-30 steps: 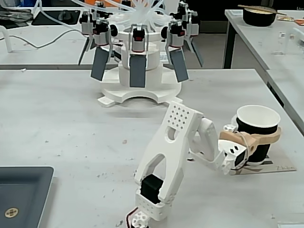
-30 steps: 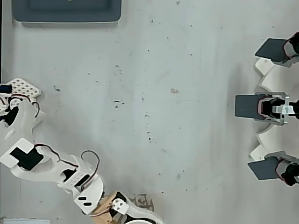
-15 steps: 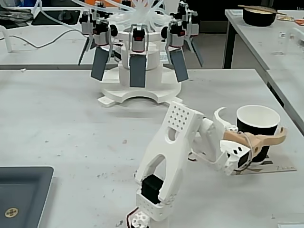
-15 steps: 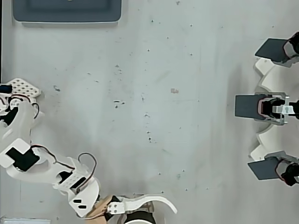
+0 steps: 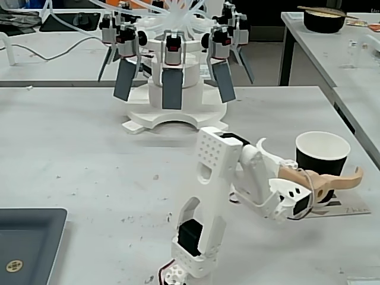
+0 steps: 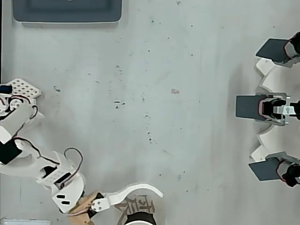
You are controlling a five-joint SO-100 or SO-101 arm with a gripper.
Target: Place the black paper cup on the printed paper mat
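Observation:
The black paper cup (image 5: pixel 323 155), with its white inside showing, stands upright on the printed paper mat (image 5: pixel 350 208) at the right of the table in the fixed view. My gripper (image 5: pixel 309 158) is open. Its beige finger (image 5: pixel 341 178) crosses low in front of the cup, and its white curved finger (image 5: pixel 267 148) sits off to the cup's left. Neither finger presses on the cup. In the overhead view only the cup's rim (image 6: pixel 139 218) shows at the bottom edge. The mat (image 6: pixel 140 205) with its black character lies just above that rim, beside the white finger (image 6: pixel 140 191).
A white carousel with grey paddles (image 5: pixel 172 77) fills the back of the table and appears at the right edge from overhead (image 6: pixel 274 108). A dark grey tray (image 5: pixel 24 237) lies front left. A black bowl (image 5: pixel 323 19) sits on another table. The table edge runs close past the mat.
My gripper was shut on the cup a second ago. It has since opened wide and drawn back a little, and the upper arm has risen. The cup stays upright on the mat.

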